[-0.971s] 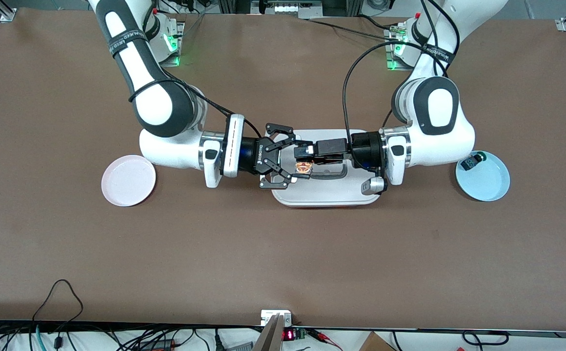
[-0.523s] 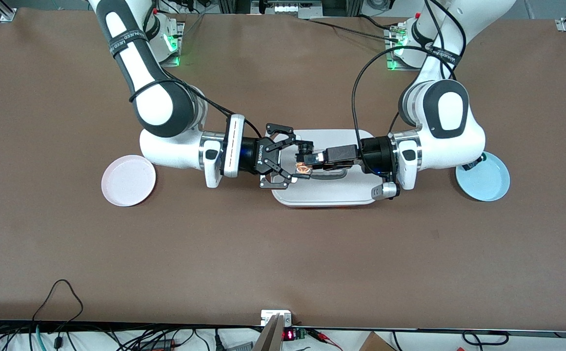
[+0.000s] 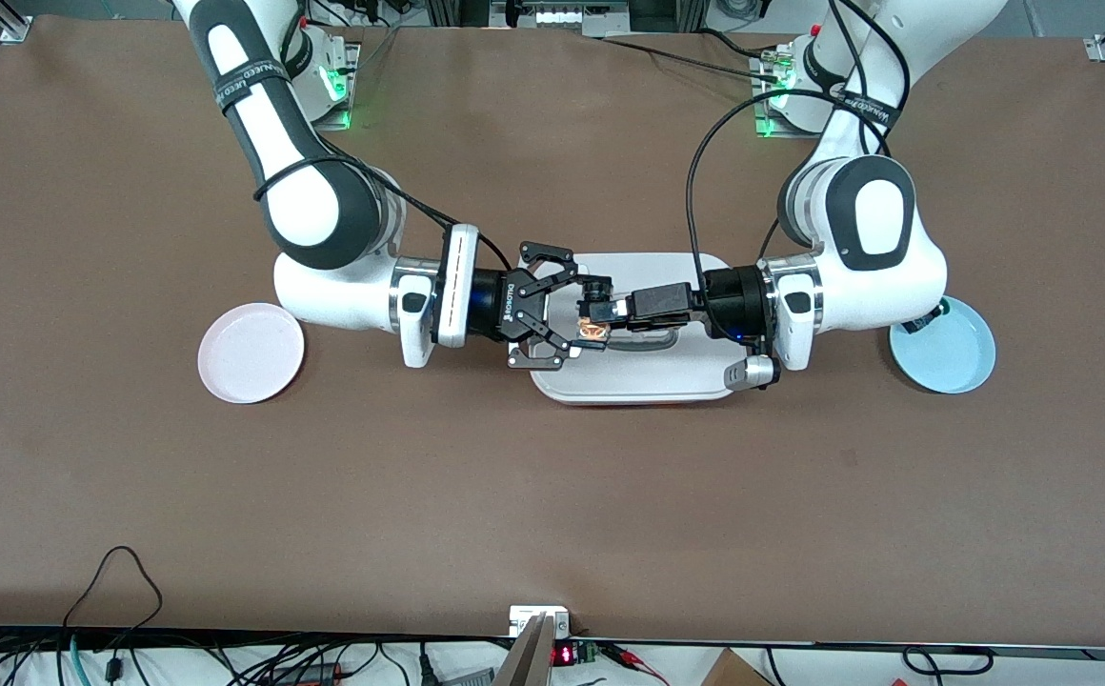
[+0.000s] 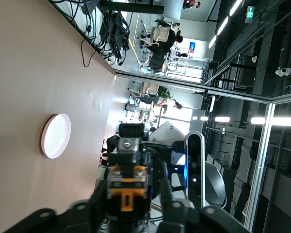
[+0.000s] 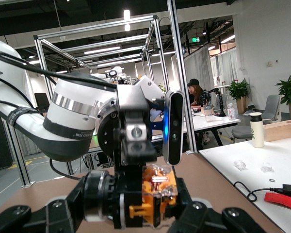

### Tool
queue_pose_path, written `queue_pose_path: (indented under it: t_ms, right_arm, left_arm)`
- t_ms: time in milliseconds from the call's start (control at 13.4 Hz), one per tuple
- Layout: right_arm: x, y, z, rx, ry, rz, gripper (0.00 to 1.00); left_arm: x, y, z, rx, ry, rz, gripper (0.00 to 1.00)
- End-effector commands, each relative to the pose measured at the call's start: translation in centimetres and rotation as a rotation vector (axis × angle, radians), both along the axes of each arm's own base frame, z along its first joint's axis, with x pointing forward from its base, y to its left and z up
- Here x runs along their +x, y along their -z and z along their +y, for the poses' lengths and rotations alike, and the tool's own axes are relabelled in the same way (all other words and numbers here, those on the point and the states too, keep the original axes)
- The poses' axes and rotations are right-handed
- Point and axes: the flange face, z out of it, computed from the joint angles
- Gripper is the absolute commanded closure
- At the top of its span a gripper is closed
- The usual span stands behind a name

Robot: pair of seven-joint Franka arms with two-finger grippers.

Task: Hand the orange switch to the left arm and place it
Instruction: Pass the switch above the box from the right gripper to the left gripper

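The orange switch (image 3: 593,329) hangs in the air over the white box (image 3: 648,381), at the box's end toward the right arm. My right gripper (image 3: 596,314) is shut on it; in the right wrist view the switch (image 5: 157,194) sits clamped between the right gripper's (image 5: 145,206) fingers. My left gripper (image 3: 613,310) faces it over the box lid, a little back from it. In the left wrist view the switch (image 4: 127,189) stands between the left gripper's (image 4: 131,206) parted fingers, with a gap on one side.
A pink plate (image 3: 251,353) lies toward the right arm's end. A blue plate (image 3: 948,357) lies toward the left arm's end, with a small blue-bodied switch (image 3: 924,321) on it, partly hidden by the left arm. The pink plate also shows in the left wrist view (image 4: 56,136).
The left arm has drawn back a little toward its own end of the table. The switch has stayed in place in the right gripper. The left gripper closed somewhat in the last half second.
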Motion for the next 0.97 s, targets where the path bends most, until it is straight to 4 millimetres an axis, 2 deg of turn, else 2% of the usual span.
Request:
queue_pose_path:
  t_ms: [0,75,149,224,299,373,448,523,896]
  right_arm:
    - [0.07,-0.02,0.66,0.010,0.008,-0.012,0.91]
    - [0.12,-0.02,0.59,0.008,0.008,-0.014,0.91]
    - [0.11,-0.03,0.60,0.010,0.007,-0.014,0.91]
    - [0.03,0.05,0.68,0.010,0.006,-0.012,0.91]
    - [0.03,0.05,0.68,0.009,0.006,-0.014,0.91]
    - [0.02,-0.07,0.68,0.010,0.006,-0.015,0.87]
    - [0.02,0.01,0.65,0.011,0.009,-0.011,0.56]
    - [-0.03,0.07,0.67,0.012,0.006,-0.010,0.02]
    - [-0.04,-0.16,0.65,0.015,0.007,-0.007,0.00]
  left_arm:
    - [0.02,-0.33,0.04,-0.020,0.001,-0.053,0.74]
    - [-0.06,-0.24,-0.04,-0.017,0.003,-0.056,0.76]
    - [-0.08,-0.17,-0.03,-0.017,0.003,-0.057,0.84]
    - [-0.04,-0.16,0.06,-0.015,0.003,-0.057,0.88]
    - [-0.02,-0.23,0.05,-0.016,0.002,-0.054,1.00]
    - [0.01,-0.34,0.15,-0.017,0.001,-0.055,1.00]
    - [0.07,-0.40,0.24,-0.015,0.001,-0.058,1.00]
    - [0.16,-0.40,0.43,-0.015,-0.002,-0.056,1.00]
    - [0.28,-0.62,0.50,-0.017,-0.004,-0.058,1.00]
